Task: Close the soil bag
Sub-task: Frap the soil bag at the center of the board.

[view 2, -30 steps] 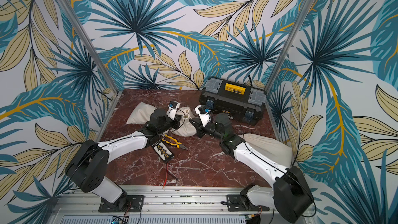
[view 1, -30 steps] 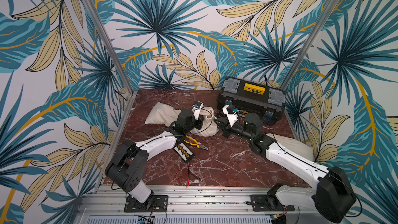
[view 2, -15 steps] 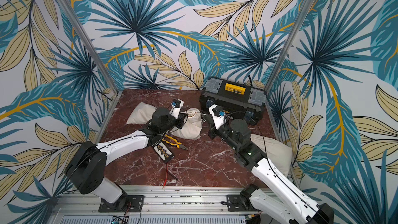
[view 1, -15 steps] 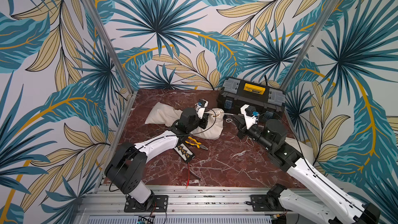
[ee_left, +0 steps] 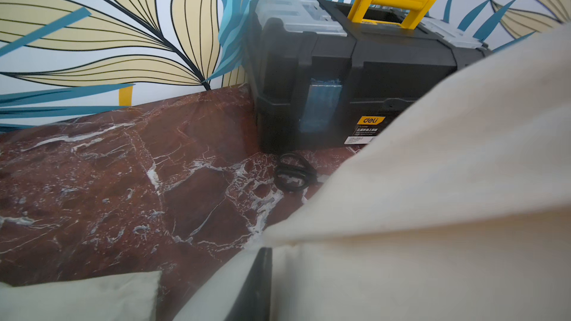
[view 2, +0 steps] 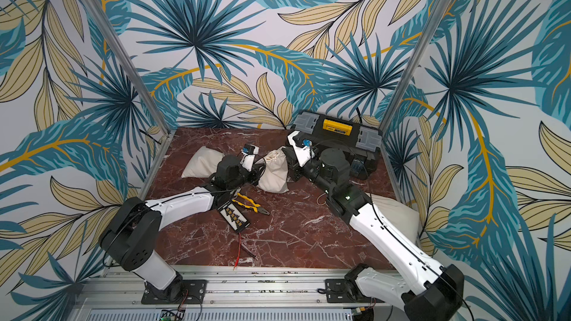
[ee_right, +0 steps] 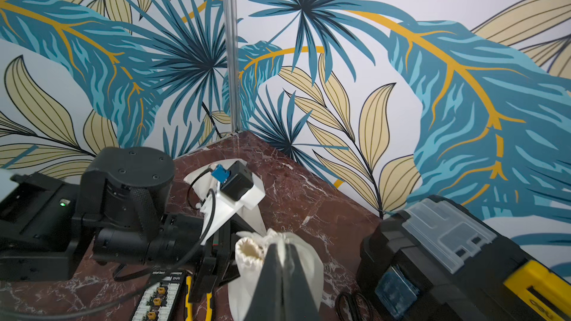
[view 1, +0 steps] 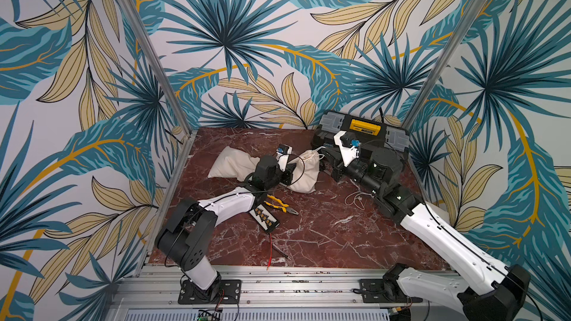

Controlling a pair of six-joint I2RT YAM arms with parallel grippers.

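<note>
Over the last second the soil bag (view 1: 304, 171) had been pulled more upright at mid-bench (view 1: 309, 236), its neck puckered nearly shut. The right hand (ee_right: 281, 251) stood there, fingers together. The left hand (view 1: 289, 170) lay against the bag's side, its fingers slightly apart.

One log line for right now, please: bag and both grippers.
soil bag: mouth puckered, small gap showing | left gripper: against bag side, jaws slightly open | right gripper: shut at mouth
</note>
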